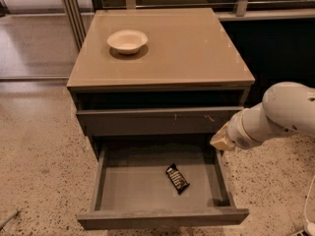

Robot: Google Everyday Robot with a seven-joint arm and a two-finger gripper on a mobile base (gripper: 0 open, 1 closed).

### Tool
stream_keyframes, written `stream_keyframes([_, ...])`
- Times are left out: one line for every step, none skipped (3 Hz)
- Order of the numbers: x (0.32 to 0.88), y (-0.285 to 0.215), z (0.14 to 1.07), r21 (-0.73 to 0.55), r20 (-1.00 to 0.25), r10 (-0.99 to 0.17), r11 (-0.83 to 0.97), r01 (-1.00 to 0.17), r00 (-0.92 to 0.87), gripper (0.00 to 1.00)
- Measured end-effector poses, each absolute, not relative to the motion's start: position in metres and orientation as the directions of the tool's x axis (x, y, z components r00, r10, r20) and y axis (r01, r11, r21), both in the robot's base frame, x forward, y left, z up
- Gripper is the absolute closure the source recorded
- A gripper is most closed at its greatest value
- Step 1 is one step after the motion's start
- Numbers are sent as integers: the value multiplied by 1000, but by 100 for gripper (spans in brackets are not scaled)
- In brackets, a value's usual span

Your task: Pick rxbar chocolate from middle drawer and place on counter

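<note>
Dots cover the pale floor [39,171] around a grey cabinet [84,132]. On top of the cabinet is the counter [197,48], a big shiny tan slab. A white bowl [127,41] sits on the counter near its back left corner, right way up.

Under the counter there is a dark gap, and below that a grey drawer front [147,122] with small pale scratches near its right end.

Below that, the middle drawer [133,186] is pulled far out. Its floor is smooth and grey, and its walls are low. The rxbar chocolate [177,178] lies flat on the drawer floor, a bit right of the middle. It is black with white letters, and it lies at a slant, not straight with the walls. It touches no wall.

A fat white arm [280,114] comes in from the right. The gripper [220,140] is at its tan tip. It hangs over the back right corner of the middle drawer, just beside the right end of the scratched drawer front. It is apart from the rxbar chocolate and holds nothing that I can see. I cannot tell if the gripper is spread or pressed together.
</note>
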State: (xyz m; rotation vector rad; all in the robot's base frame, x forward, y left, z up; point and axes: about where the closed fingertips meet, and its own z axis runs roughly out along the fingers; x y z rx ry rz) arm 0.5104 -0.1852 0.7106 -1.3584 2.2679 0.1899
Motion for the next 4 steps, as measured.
stream_keyframes([504, -195, 643, -60, -477, -755, 539, -840, -450, 100])
stream_keyframes([496, -203, 570, 48, -514, -669, 602, -797, -536, 100])
stream_keyframes([497, -203, 572, 44, -514, -671, 601, -798, -534, 100])
stream_keyframes([495, -202, 567, 22, -554, -639, 629, -777, -533, 100])
